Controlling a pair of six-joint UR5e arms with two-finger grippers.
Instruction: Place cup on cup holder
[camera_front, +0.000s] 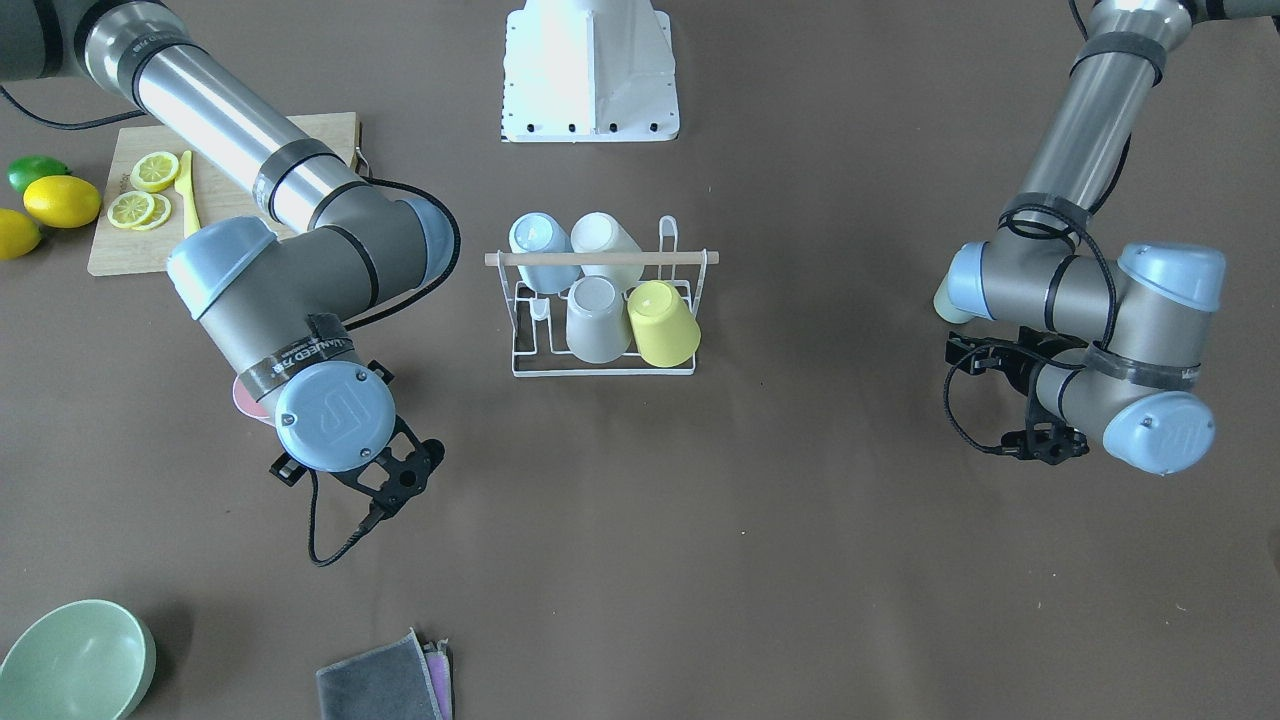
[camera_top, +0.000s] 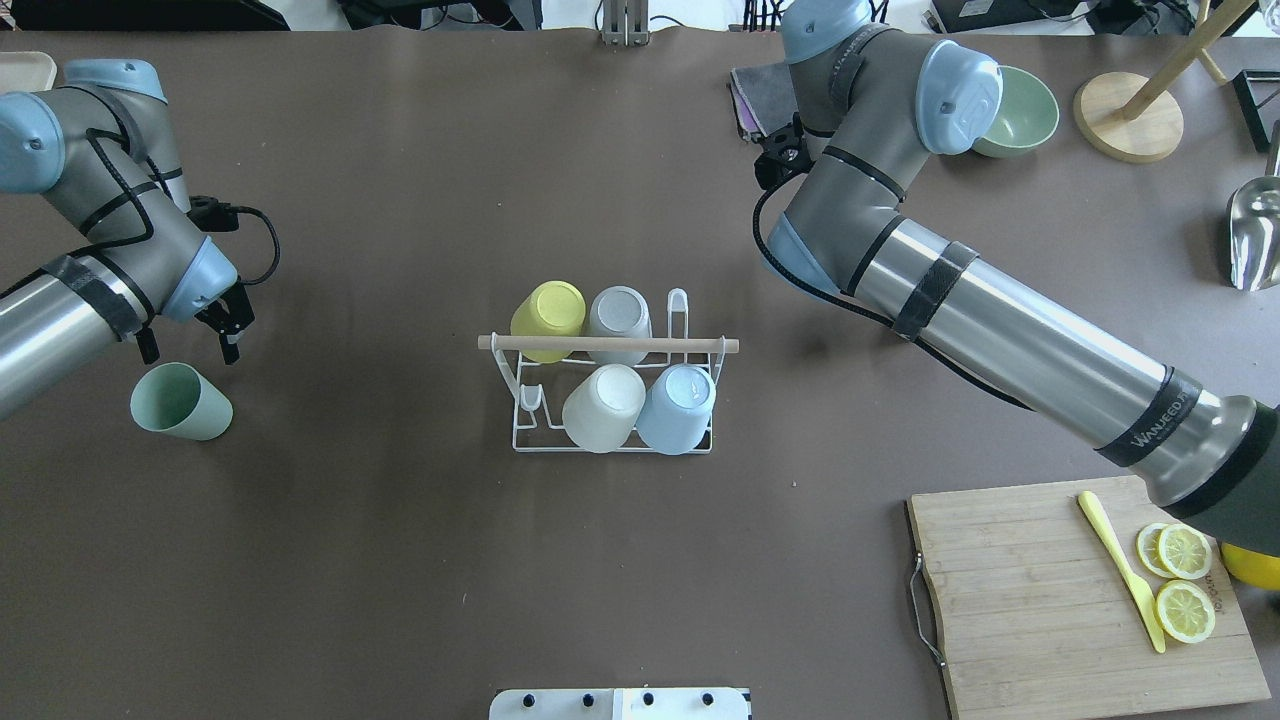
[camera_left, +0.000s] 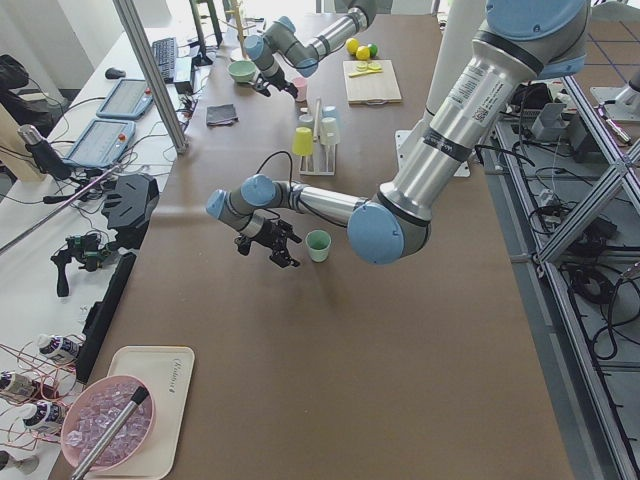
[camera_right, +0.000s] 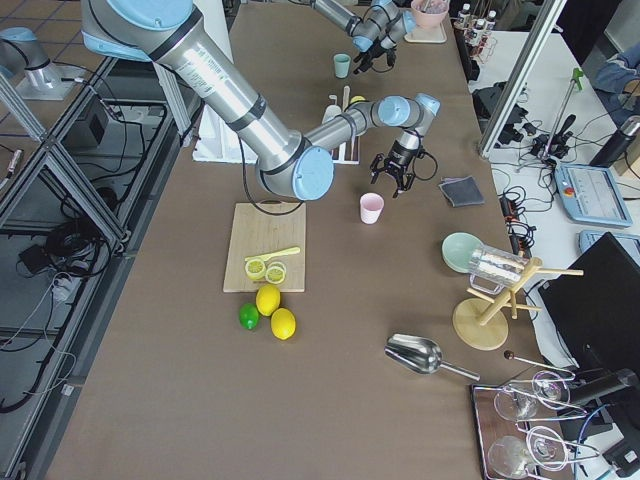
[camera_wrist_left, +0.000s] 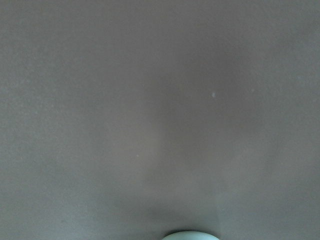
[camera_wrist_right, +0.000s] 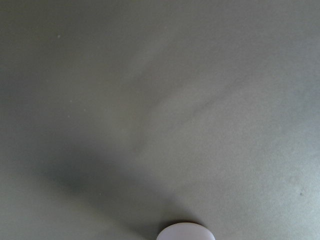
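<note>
Left claw (camera_top: 234, 335) was open and empty, just upper-right of upright green cup (camera_top: 180, 402). Cup holder (camera_top: 610, 344) sat mid-frame, further right. Right claw (camera_right: 398, 183): open and empty too.

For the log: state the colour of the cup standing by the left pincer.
The cup is pale green, clearest in the overhead view.

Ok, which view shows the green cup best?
The overhead view: the green cup stands upright and unobstructed beside the left gripper. Exterior left shows it small, exterior right tiny and far, front-facing only a sliver behind the left arm, the left wrist just its rim.
</note>
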